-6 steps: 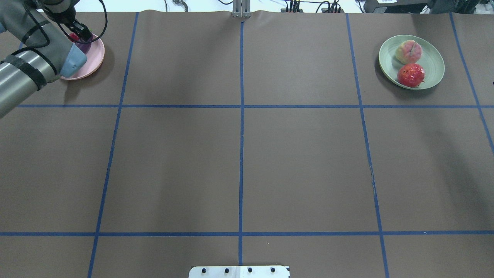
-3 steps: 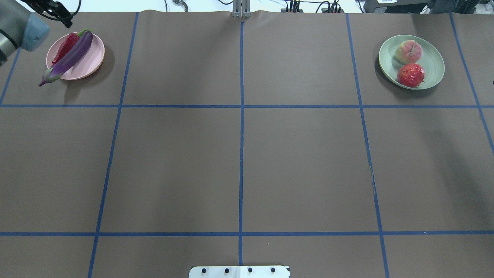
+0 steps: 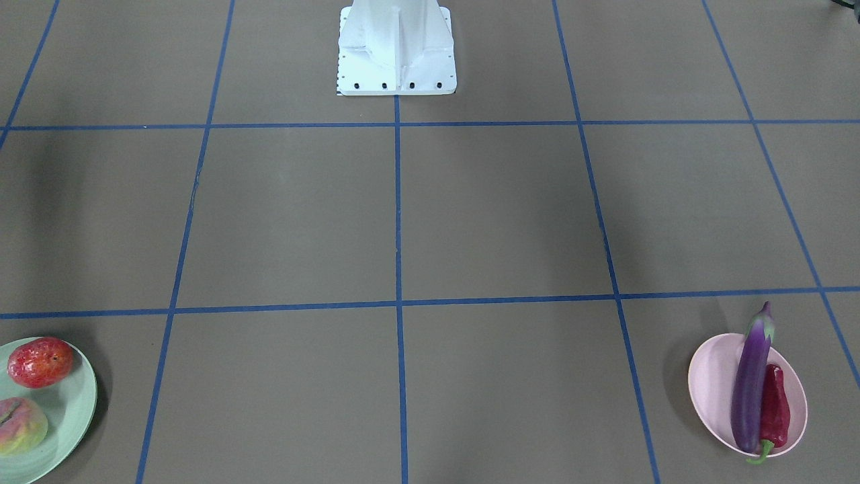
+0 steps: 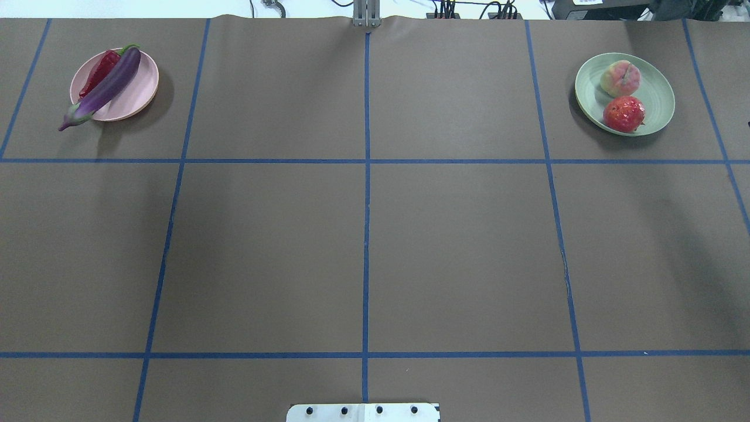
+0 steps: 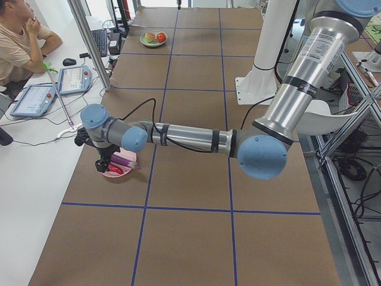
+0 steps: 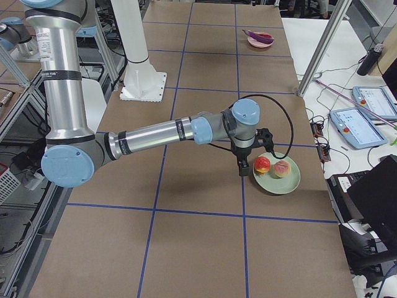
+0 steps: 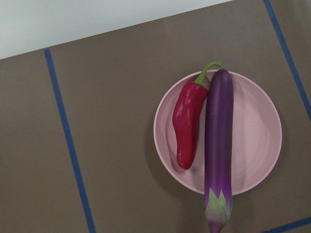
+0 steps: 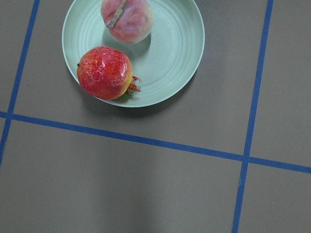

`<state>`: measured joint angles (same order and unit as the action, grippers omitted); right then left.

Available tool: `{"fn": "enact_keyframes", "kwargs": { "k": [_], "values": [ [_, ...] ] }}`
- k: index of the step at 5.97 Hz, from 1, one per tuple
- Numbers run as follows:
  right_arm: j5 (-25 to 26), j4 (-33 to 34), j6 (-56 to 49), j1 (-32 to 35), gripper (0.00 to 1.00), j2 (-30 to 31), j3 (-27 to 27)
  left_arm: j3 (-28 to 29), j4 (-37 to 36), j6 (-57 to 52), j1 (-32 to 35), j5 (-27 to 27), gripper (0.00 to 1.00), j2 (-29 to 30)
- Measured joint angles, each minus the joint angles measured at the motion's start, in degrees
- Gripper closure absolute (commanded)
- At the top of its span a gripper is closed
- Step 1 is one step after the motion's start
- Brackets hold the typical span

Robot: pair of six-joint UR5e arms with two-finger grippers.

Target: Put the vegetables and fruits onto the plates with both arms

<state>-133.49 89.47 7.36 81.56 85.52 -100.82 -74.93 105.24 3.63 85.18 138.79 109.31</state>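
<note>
Brown table (image 4: 363,234), ruled into cells by blue tape, with both arms extended to opposite far corners.

Left arm (image 5: 184,137): reaches out beside the pink plate (image 4: 146,82), which lies in the far corner cell on the robot's left.

Right arm (image 6: 155,133): reaches out beside the mint green plate (image 4: 659,102), in the far corner cell on the robot's right. The two plates stand well apart, each nearer its own arm.

Eggplant (image 4: 108,85): lies across the pink plate. Its long axis runs diagonally, with the rounded tip near the far rim. The pale stem cap overhangs the near-left rim, above the table.

Peach (image 4: 621,78) and red-orange fruit (image 4: 624,113): both sit on the mint green plate, just beside each other, the peach farther from the robot.

Chili pepper (image 4: 99,67): lies wholly on the pink plate. It is parallel to the eggplant on its outer side, close against it near the green stem.

Left gripper (image 5: 102,164): hangs high, out to the left of the pink plate.

Right gripper (image 6: 240,169): hangs high, out to the right of the mint green plate.

Both grippers show only in the side views, and their fingers are wide apart.

With all four items plated, the task appears complete. Any retreat by the left arm is best made upward, clear of the overhanging eggplant.
</note>
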Motion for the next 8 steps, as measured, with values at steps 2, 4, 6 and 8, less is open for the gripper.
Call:
{"fn": "enact_keyframes", "kwargs": {
  "k": [2,4,6,8],
  "values": [
    [-0.01,0.00,0.02,0.02,0.00,0.06,-0.17,-11.65,-0.50,-0.23,1.94,0.81,0.00,-13.10],
    [-0.02,0.00,0.02,0.08,0.00,0.15,-0.24,-17.39,-5.21,-6.83,4.15,0.66,0.00,-20.20],
    [-0.04,0.00,0.02,0.09,0.00,0.28,-0.38,-22.44,-17.16,-12.65,6.07,-2.31,0.00,-22.17],
    [-0.38,0.00,0.02,0.09,0.00,0.30,-0.80,-24.39,-20.57,-13.52,6.76,-7.61,0.00,-24.34]
  ]
}}
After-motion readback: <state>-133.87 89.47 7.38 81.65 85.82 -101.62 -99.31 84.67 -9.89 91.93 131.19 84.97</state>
